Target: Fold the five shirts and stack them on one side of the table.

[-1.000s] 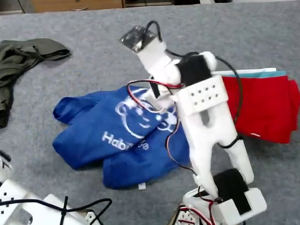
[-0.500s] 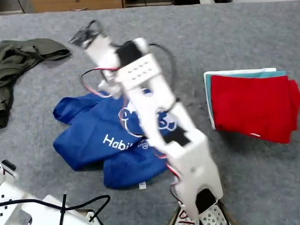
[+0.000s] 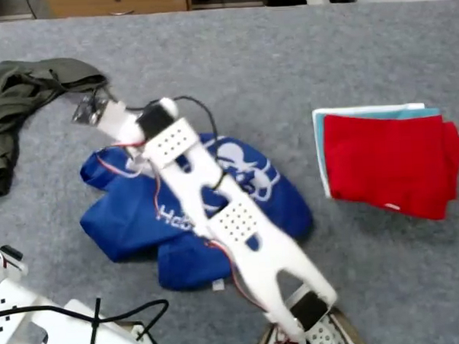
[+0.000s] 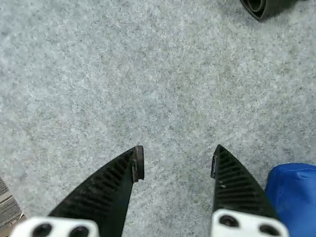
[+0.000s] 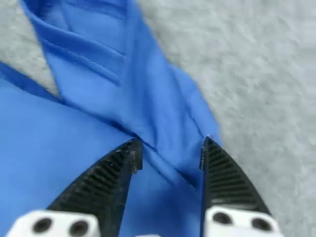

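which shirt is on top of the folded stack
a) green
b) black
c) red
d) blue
C: the red shirt lies folded on top, while the blue shirt lies unfolded and the green shirt crumpled, both apart from it.

There are five shirts: two loose, a blue shirt (image 3: 129,218) and an olive shirt (image 3: 20,93), and three folded and piled together, a red shirt (image 3: 389,161), a teal shirt (image 3: 410,114) and a white shirt (image 3: 364,109). There are two robot arms, the right arm (image 3: 239,225) and the left arm (image 3: 30,321).
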Available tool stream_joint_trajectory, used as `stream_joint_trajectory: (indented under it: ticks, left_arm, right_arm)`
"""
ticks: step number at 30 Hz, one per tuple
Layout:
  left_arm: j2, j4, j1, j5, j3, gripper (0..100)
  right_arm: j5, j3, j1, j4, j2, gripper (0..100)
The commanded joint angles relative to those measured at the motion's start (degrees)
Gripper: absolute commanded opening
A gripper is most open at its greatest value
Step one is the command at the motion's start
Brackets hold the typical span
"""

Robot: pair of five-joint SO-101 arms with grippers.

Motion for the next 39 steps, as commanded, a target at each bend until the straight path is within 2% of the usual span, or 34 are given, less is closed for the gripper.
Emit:
stream_joint_trajectory:
  ticks: [1, 5, 13, 15, 19, 23, 26, 29, 32, 36, 39]
  left_arm:
    - [0.0, -0.1, 0.4, 0.1, -0.4, 23]
    - [0.0, 0.1, 0.4, -1.4, -0.7, 23]
    - [0.0, -0.1, 1.7, -2.5, -0.8, 23]
    - [0.1, 0.1, 4.4, -2.5, -0.8, 23]
    - [0.1, -0.1, 14.2, -1.9, -1.0, 23]
    - [1.6, -1.6, 23.7, 4.7, -3.3, 24]
    - [8.9, -4.7, 30.3, 11.4, -7.0, 24]
    - [22.6, -6.2, 36.7, 16.9, -14.1, 24]
    - [37.0, -5.2, 42.3, 20.7, -26.6, 23]
    - [52.0, -0.4, 49.1, 26.1, -47.0, 23]
    - [62.3, 5.1, 53.1, 33.8, -62.1, 23]
  right_arm:
    - [1.4, -2.5, -1.7, -1.7, 0.7, 18.0]
    - [1.1, -1.6, 0.7, -3.3, 1.6, 0.4]
    - [1.2, -3.2, 9.4, 2.7, -3.4, 0.2]
    - [1.1, -2.9, 11.7, 3.3, -6.9, 0.2]
    - [1.1, 2.0, 16.7, 3.3, -15.4, 0.2]
    - [1.4, 13.8, 21.2, 3.3, -23.6, 0.2]
    - [1.5, 21.7, 23.9, 2.4, -26.6, 0.2]
    - [1.2, 26.2, 26.4, -1.1, -25.7, 0.2]
    - [1.4, 28.5, 26.9, -5.1, -22.8, 0.2]
    - [-0.1, 28.5, 26.6, -10.7, -16.7, 0.2]
    - [-2.0, 27.4, 26.9, -13.3, -12.6, 0.2]
